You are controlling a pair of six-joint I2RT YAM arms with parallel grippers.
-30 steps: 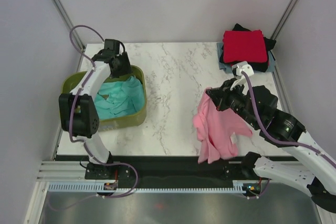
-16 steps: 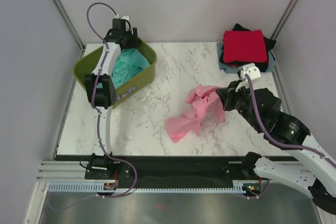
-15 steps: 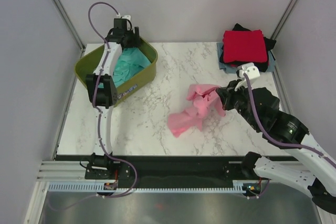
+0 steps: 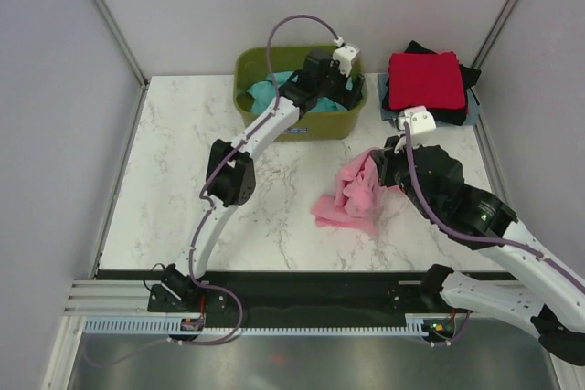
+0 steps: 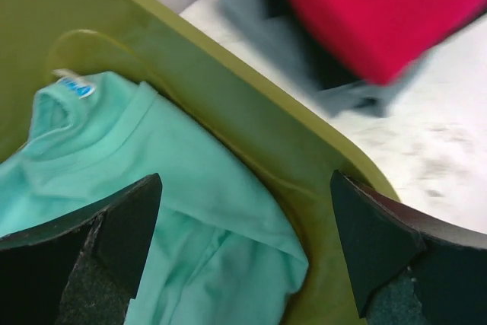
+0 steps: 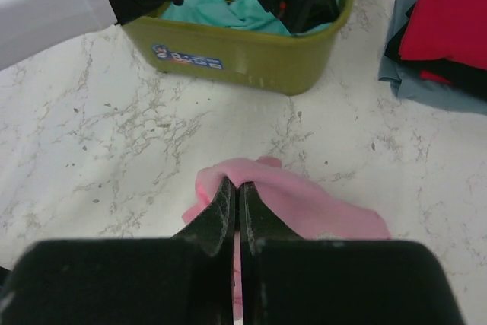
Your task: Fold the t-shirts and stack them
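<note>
Olive-green tub on marble table

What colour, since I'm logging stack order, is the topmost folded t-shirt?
The topmost t-shirt is red; the top external view shows it best.

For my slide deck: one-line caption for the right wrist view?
Right tool shut on the pink t-shirt, olive tub holding a teal t-shirt behind it.

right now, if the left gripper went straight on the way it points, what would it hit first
Most likely the wall of the olive tub: the open left gripper points mostly sideways at it. The tub's wall lies just ahead, so depth is a little uncertain.
</note>
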